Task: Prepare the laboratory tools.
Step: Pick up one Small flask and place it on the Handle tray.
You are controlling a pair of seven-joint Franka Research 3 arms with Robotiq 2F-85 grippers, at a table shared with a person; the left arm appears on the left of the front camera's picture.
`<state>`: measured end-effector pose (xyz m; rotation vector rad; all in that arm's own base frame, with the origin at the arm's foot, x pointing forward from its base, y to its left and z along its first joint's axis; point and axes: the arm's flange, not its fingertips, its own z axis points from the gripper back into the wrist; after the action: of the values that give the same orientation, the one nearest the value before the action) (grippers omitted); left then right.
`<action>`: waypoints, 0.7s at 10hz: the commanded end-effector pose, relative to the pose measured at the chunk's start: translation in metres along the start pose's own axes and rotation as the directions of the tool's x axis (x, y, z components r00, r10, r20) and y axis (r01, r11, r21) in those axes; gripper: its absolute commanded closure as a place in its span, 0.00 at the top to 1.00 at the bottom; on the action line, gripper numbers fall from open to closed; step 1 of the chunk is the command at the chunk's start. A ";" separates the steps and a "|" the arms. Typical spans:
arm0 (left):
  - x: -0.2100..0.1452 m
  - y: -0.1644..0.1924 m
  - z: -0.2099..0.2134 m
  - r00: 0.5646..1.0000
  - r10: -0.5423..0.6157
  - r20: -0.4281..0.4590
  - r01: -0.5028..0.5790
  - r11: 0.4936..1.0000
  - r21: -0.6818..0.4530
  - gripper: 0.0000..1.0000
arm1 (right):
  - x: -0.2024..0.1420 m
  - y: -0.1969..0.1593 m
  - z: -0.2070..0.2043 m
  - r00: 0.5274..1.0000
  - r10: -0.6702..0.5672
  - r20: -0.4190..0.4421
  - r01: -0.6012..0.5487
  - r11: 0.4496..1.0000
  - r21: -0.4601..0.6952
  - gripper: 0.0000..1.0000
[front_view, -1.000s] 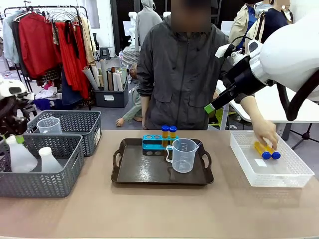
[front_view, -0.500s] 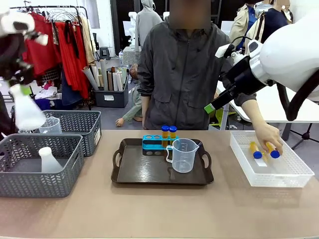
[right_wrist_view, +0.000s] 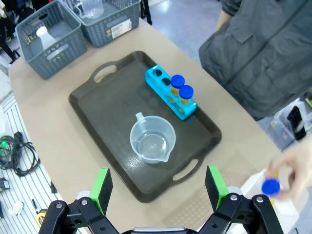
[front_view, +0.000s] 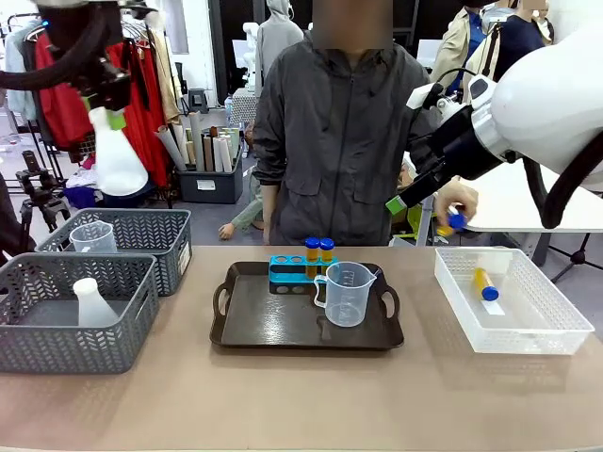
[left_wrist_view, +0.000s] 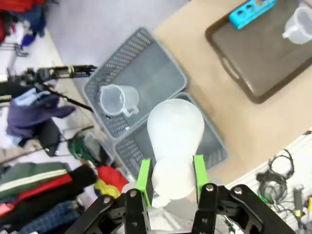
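Observation:
My left gripper [front_view: 102, 102] hangs high at the far left, shut on a translucent white conical flask [front_view: 118, 158]. In the left wrist view its green pads [left_wrist_view: 144, 176] clamp the flask's neck [left_wrist_view: 171, 168] above the baskets. On the dark tray [front_view: 273, 325] stand a clear handled beaker [front_view: 347, 294] and the blue rack [front_view: 285, 272] with two blue-capped tubes [front_view: 318, 250]. My right gripper [right_wrist_view: 158, 187] is open, high above the tray [right_wrist_view: 105, 105], beaker [right_wrist_view: 152, 139] and rack [right_wrist_view: 168, 90]. The person's hand [front_view: 459, 202] holds one tube [front_view: 453, 223]. Another tube [front_view: 483, 283] lies in the clear bin.
Two grey mesh baskets stand at the left: the near one [front_view: 57, 344] holds a second flask [front_view: 92, 303], the far one [front_view: 151, 226] a second beaker [front_view: 92, 235]. A clear plastic bin [front_view: 546, 330] sits at the right. The person stands behind the tray.
My left gripper has lifted a flask out of the near basket and carried it up and rightward. The person's hand has picked one tube out of the clear bin and raised it.

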<state>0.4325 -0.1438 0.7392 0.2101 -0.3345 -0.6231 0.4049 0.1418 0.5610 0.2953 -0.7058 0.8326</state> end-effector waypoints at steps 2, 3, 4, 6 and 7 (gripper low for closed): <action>0.015 -0.006 0.017 0.995 -0.097 -0.005 0.097 0.995 0.014 0.00 | 0.000 0.000 0.001 1.000 -0.001 0.007 0.000 1.000 0.013 1.00; 0.011 -0.010 0.006 0.999 -0.043 0.001 0.043 0.999 0.004 0.00 | 0.000 0.000 0.001 1.000 -0.001 0.007 0.000 1.000 0.013 1.00; 0.011 -0.010 0.006 0.999 -0.043 0.001 0.043 0.999 0.004 0.00 | 0.000 0.000 0.001 1.000 -0.001 0.007 0.000 1.000 0.013 1.00; 0.011 -0.010 0.006 0.999 -0.043 0.001 0.043 0.999 0.004 0.00 | 0.000 0.000 0.001 1.000 -0.001 0.007 0.000 1.000 0.013 1.00; 0.011 -0.010 0.006 0.999 -0.043 0.001 0.043 0.999 0.004 0.00 | 0.000 0.000 0.001 1.000 -0.001 0.007 0.000 1.000 0.013 1.00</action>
<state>0.4371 -0.1624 0.7477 0.2221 -0.3285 -0.6780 0.4049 0.1418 0.5610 0.2953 -0.7056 0.8327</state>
